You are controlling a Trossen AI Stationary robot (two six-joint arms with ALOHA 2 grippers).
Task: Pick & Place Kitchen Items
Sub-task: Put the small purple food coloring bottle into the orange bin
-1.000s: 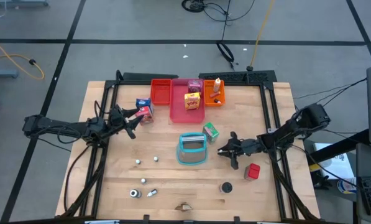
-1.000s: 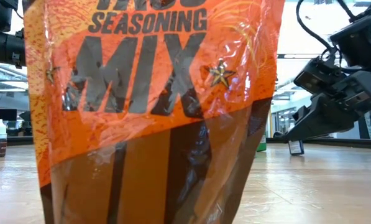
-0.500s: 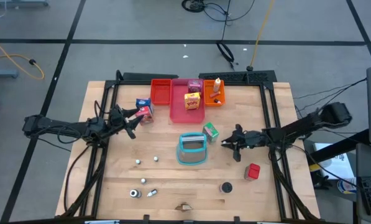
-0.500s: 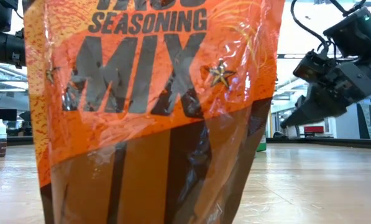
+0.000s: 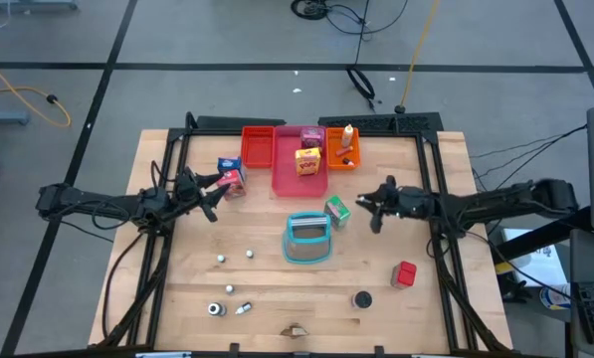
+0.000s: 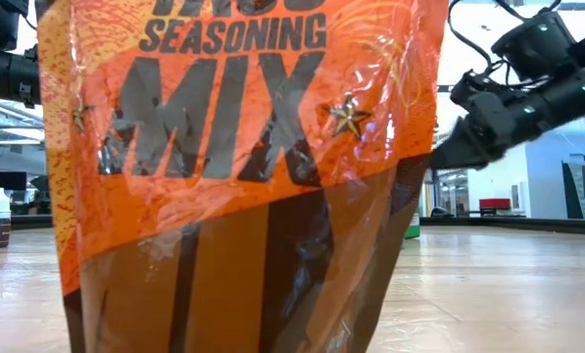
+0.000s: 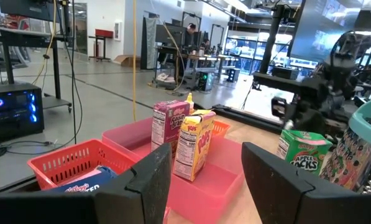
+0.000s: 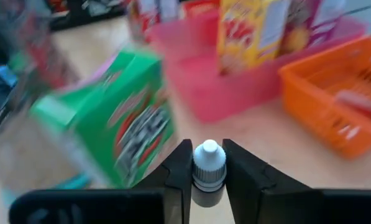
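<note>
Grey shop floor surrounds the wooden worktop [image 5: 257,288], seen from above at frame centre. Along its upper edge sit a pink tray [image 5: 298,177] holding two cartons, a red tray [image 5: 258,146] to its left and an orange tray [image 5: 342,149] to its right. A teal basket [image 5: 307,240] lies mid-worktop, with a green carton [image 5: 337,210] just beside its upper right corner. A red-blue carton [image 5: 231,176] stands left of the pink tray; a red cube [image 5: 405,273] sits lower right.

The right gripper [image 5: 375,206] reaches in from the right edge, near the green carton; its fingers [image 8: 179,165] are closed on a small white-capped bottle [image 8: 208,168]. The left gripper [image 5: 207,191] waits at mid-left by the red-blue carton, fingers [image 7: 153,177] spread and holding nothing.

This looks like the carry step, the bottle heading toward the trays. The next move likely calls for passing the green carton without knocking it, then lowering the bottle into a tray before letting go.
</note>
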